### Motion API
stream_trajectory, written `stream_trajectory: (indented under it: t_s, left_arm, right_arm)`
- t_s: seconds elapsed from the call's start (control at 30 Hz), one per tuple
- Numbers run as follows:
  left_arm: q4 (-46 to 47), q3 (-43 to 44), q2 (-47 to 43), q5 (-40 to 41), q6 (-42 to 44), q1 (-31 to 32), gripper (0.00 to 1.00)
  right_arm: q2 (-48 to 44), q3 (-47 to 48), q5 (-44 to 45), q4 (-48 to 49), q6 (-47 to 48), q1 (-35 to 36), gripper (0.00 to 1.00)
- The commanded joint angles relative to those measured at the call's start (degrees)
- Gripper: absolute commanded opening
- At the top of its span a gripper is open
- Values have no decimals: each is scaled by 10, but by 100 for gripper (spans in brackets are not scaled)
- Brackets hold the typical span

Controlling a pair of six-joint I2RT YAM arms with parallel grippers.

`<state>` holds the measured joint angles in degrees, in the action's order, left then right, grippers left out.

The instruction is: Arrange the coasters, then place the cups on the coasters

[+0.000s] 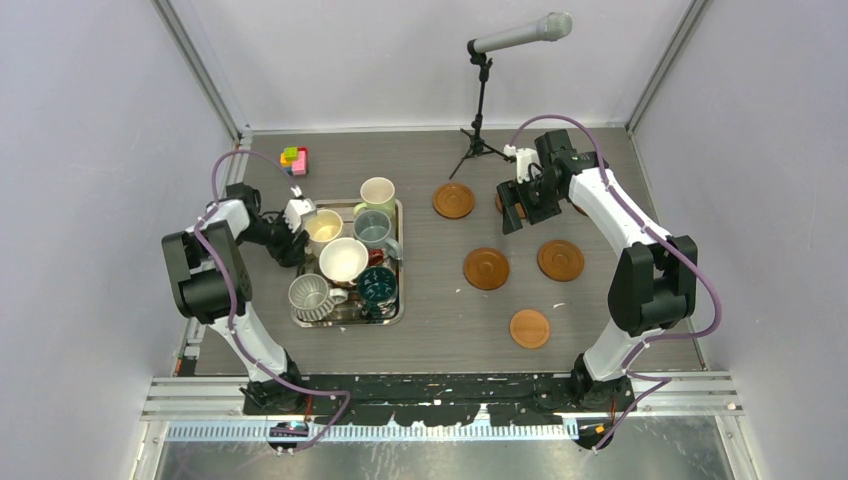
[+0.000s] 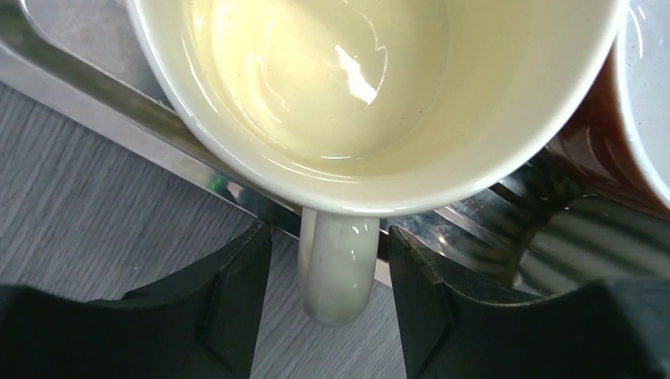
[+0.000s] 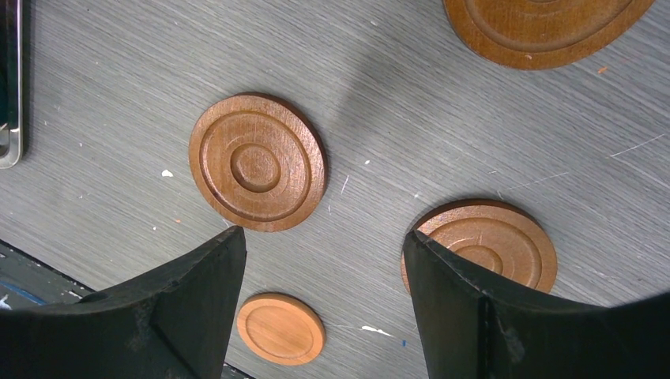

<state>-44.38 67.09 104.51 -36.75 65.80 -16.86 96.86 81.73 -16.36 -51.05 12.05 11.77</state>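
Six cups stand in the steel tray (image 1: 398,262). The cream cup (image 1: 323,228) fills the left wrist view (image 2: 348,87), its handle (image 2: 338,268) sticking out over the tray rim (image 2: 95,95). My left gripper (image 2: 328,257) straddles that handle, open, with a gap on each side. The red-brown cup (image 2: 608,134) is beside it. Coasters (image 1: 486,268) (image 1: 560,260) (image 1: 529,328) (image 1: 453,200) lie on the table at the right. My right gripper (image 1: 514,214) hovers open and empty above them. Its wrist view shows coasters (image 3: 257,162) (image 3: 280,328), one (image 3: 498,237) partly behind a finger.
A microphone on a tripod stand (image 1: 480,100) is at the back centre. A small coloured block toy (image 1: 294,159) sits at the back left. The tray's edge (image 3: 9,79) shows at the left of the right wrist view. Walls enclose the table on three sides.
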Motion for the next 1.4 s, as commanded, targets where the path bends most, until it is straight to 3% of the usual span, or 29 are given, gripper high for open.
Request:
stream_trajectory:
  t_s: [0.0,0.5,1.0,1.23,1.37]
  left_arm:
    - [49,-12,0,-38,21,2,56]
    - [53,-21,-15,-72,27,5,51]
    - [85,-31,-28,-9,-13,43,49]
    - [81,-27,-30,-5,-34,48,42]
    - [69,-28,-36,-8,-35,49,27]
  right_arm:
    - [-2,3,8,1,-1,-3,77]
    - [14,7,13,2,-7,-3,77]
    - [24,8,11,6,-12,-4,76]
    - [26,9,10,6,-12,-4,76]
    - [28,11,9,6,-12,-5,76]
